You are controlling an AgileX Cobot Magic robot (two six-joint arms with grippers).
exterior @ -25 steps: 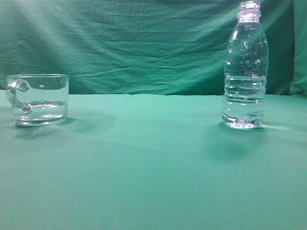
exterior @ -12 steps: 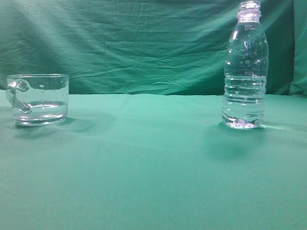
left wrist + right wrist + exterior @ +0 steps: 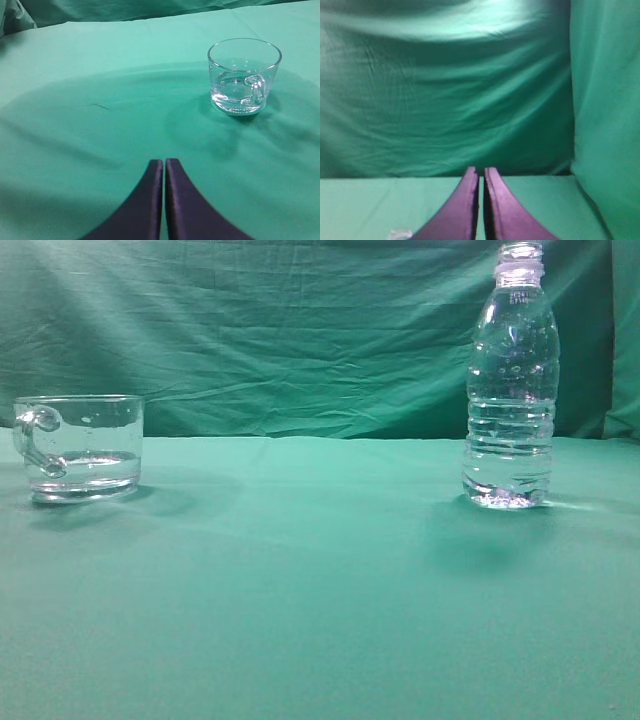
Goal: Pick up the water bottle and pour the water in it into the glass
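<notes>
**Bottle and glass stand well apart on green desk, both claws closed and empty**

The water bottle (image 3: 511,380) stands upright at the right of the green-draped desk (image 3: 300,590) in the exterior view, uncapped, its whitish threaded neck ring showing at the top and its ribbed lower body resting on the cloth. The water (image 3: 510,455) inside shows only as glints and faint lines through the clear plastic, so its level cannot be told. Far to the left, well apart from the bottle, sits the glass (image 3: 82,445), a short wide clear mug, its looped handle turned to the left and toward the camera; a faint line low in it suggests a little liquid at the bottom. A wrinkled green backdrop (image 3: 260,330) hangs behind the desk.

The left claw (image 3: 164,167) hovers over bare cloth, its two dark fingers pressed together with nothing between them; in its wrist view the glass stands farther off and to the right, handle facing the camera. The right claw (image 3: 481,175) is likewise closed on nothing, pointing toward the backdrop, with only a small clear sliver of something at the lower left edge of its view, too little to identify.
</notes>
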